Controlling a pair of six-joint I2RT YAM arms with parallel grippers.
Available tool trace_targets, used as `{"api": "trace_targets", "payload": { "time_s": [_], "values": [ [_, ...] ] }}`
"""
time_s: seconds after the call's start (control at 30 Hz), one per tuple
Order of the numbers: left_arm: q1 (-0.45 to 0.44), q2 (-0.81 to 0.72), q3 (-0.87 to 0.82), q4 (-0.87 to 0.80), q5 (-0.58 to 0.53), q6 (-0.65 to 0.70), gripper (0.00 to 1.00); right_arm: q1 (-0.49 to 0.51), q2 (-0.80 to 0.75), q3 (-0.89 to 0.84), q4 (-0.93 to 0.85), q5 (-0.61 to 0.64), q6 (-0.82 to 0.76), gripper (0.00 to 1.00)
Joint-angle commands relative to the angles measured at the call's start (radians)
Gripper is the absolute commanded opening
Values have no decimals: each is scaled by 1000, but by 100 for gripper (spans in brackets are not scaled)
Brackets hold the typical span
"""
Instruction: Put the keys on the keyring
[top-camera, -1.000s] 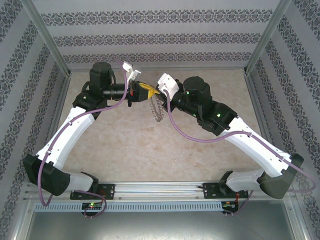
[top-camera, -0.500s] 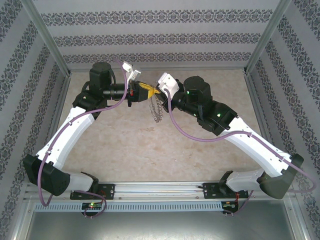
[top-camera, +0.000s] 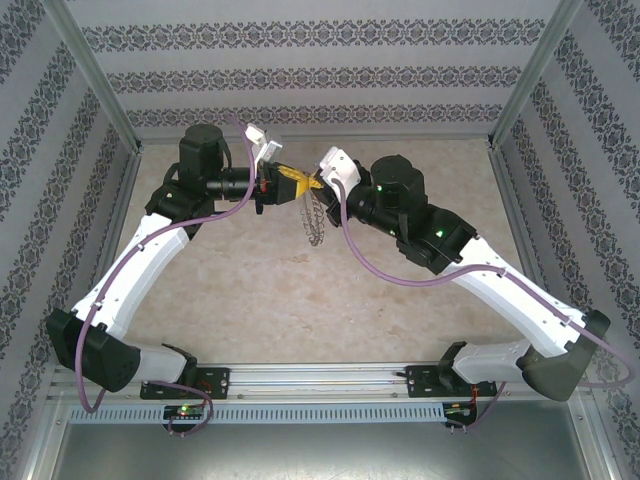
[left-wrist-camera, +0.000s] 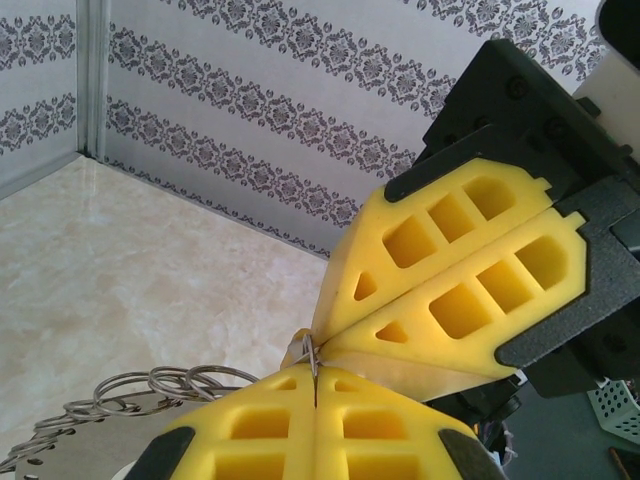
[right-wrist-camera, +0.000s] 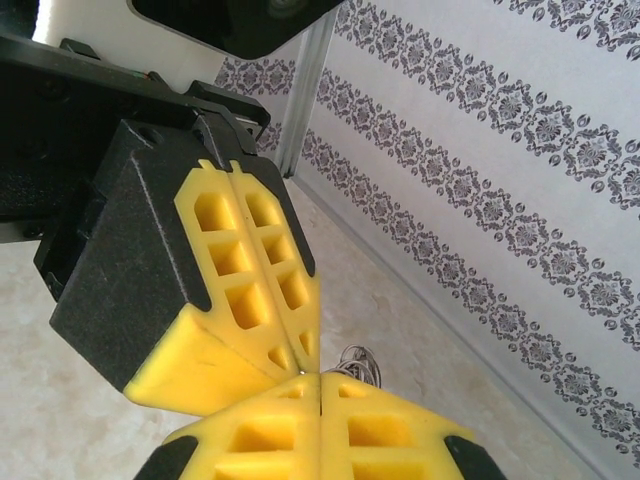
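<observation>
Both jaws shut: left gripper (left-wrist-camera: 315, 388) pinches the keyring (top-camera: 315, 224) hanging downward, right gripper (right-wrist-camera: 320, 388) touching tips.

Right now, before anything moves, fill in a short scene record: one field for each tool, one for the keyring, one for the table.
left tool: shut, held up off the table, a thin wire loop showing at its tip seam
right tool: shut, tip to tip with the left tool
keyring: hanging below the meeting tips, off the table; the left tool carries it
table: pale marbled top, beneath both tools
</observation>
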Motion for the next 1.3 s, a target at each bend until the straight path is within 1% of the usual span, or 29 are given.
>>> {"api": "trace_targets", "payload": {
  "time_s": [0.0,0.23,0.43,0.67,0.87,1.0,1.27],
  "values": [
    [-6,-21,-4,12,50,16,0,-9,-41,-15,90,-1,35,0],
    [-6,-18,-2,16,54,16,0,-10,-45,-19,104,24,32,0],
    [-6,-25,-10,23,51,10,0,-10,-16,4,106,18,28,0],
    [-6,-31,-14,18,46,15,0,-10,-32,-5,80,-9,39,0],
    [-3,-28,-5,0,43,30,0,-16,-70,-8,11,-78,62,0],
    [-5,-25,-2,0,46,29,0,-19,-88,-25,-5,-73,78,0],
    [-4,-37,-13,6,51,23,0,-16,-50,-7,15,-81,84,0]
  ]
}}
